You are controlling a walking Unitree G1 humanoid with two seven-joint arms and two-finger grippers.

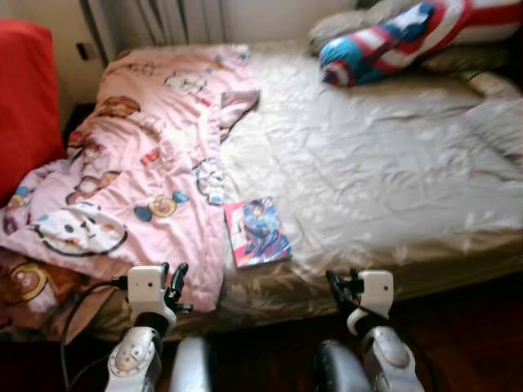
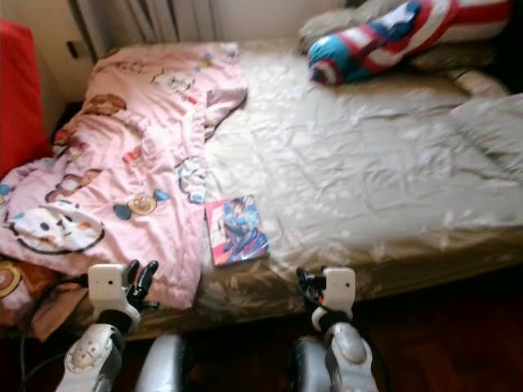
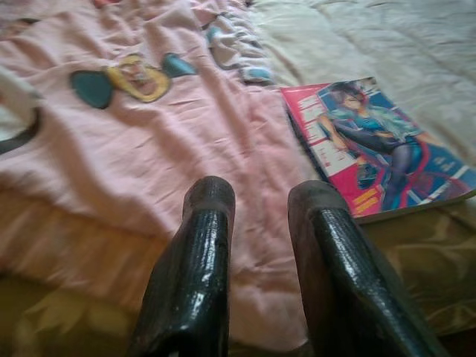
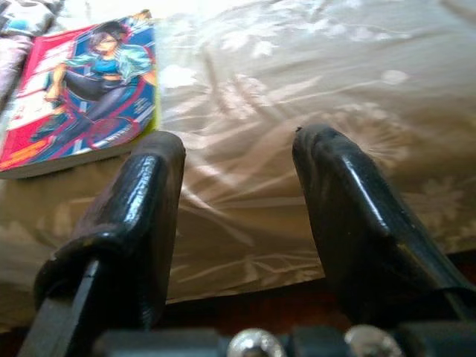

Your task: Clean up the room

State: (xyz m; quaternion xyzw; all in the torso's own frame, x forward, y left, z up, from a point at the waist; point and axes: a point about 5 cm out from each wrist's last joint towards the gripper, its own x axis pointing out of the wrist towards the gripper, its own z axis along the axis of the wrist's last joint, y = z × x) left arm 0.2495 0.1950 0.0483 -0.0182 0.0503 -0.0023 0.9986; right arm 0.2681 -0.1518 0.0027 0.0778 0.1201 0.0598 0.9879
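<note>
Head views: bed (image 1: 384, 180) with beige sheet carries a pink cartoon blanket (image 1: 139, 171) on the robot's left half; a comic book (image 1: 257, 232) lies flat just beside the blanket edge, near the front edge. Striped plush pillow (image 1: 392, 37) lies at the far end. Left pincer (image 1: 174, 287) and right pincer (image 1: 339, 287) hover before the bed.

Left wrist view: fingers (image 3: 201, 245) apart above blanket.

Right wrist view: fingers (image 4: 149, 201) apart above sheet, book (image 4: 82, 97) adjacent.

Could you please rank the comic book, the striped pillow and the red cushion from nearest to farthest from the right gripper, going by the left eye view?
From the right gripper, jaws open:
1. Comic book, near bed edge, to its left.
2. Striped pillow, at the bed's far end.
3. Red cushion, far left, beyond the pink blanket.
</note>
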